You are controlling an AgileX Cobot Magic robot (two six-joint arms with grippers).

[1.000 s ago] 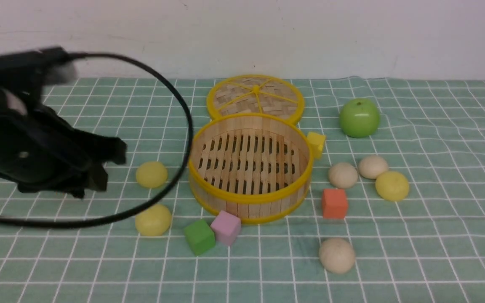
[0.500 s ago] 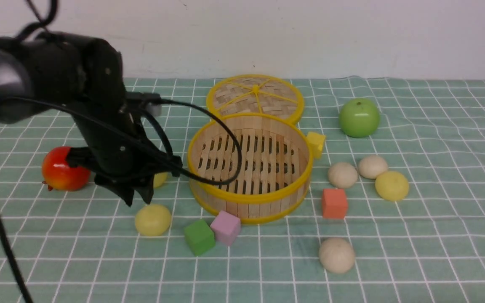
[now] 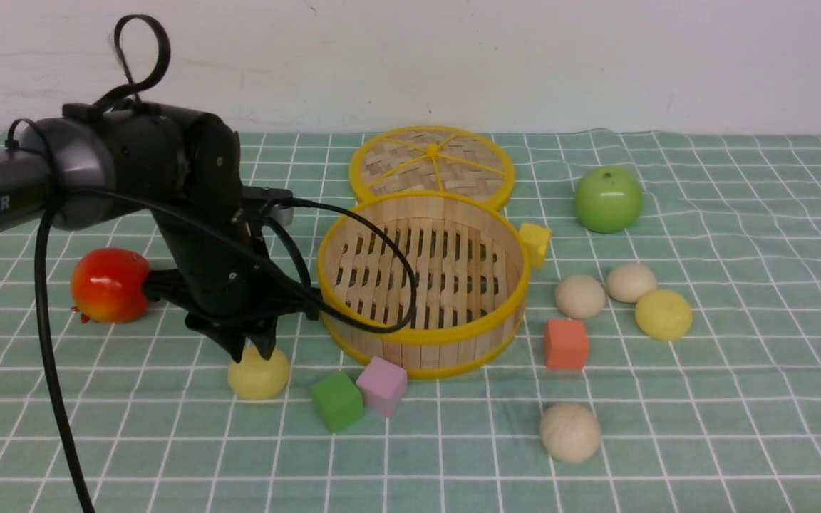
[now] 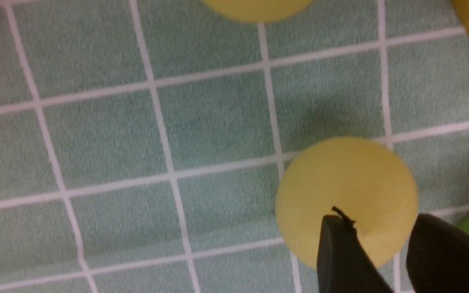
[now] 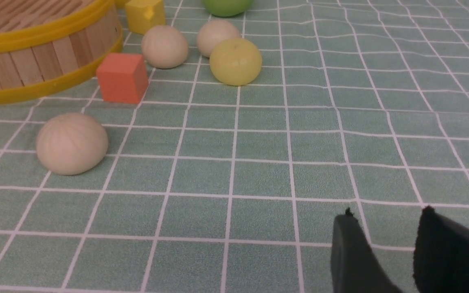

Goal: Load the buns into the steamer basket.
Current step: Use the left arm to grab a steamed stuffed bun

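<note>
Left of the steamer basket (image 3: pixel 421 350), our left gripper (image 3: pixel 252 350) hangs open over a yellow bun (image 3: pixel 259 376) (contact unclear); our right gripper (image 5: pixel 385 248), right of the basket, gapes empty.

You have six buns in all: three pale yellow buns (image 3: pixel 259 375) (image 3: pixel 663 314) (image 4: pixel 255 5), the third of them showing only in the left wrist view, and three cream buns (image 3: pixel 580 296) (image 3: pixel 631 282) (image 3: pixel 570 432). You have two apples, one red apple (image 3: pixel 110 285) and one green apple (image 3: pixel 608 199). You can count four cubes, no two alike in colour: one yellow cube (image 3: pixel 535 244), one orange cube (image 3: pixel 566 344), one green cube (image 3: pixel 338 400) and one pink cube (image 3: pixel 382 385). There is one steamer basket (image 3: pixel 421 339) and one woven lid (image 3: pixel 432 160). Two claws show, the left claw (image 3: pixel 250 349) and the right claw (image 5: pixel 386 215), each with two fingers.
</note>
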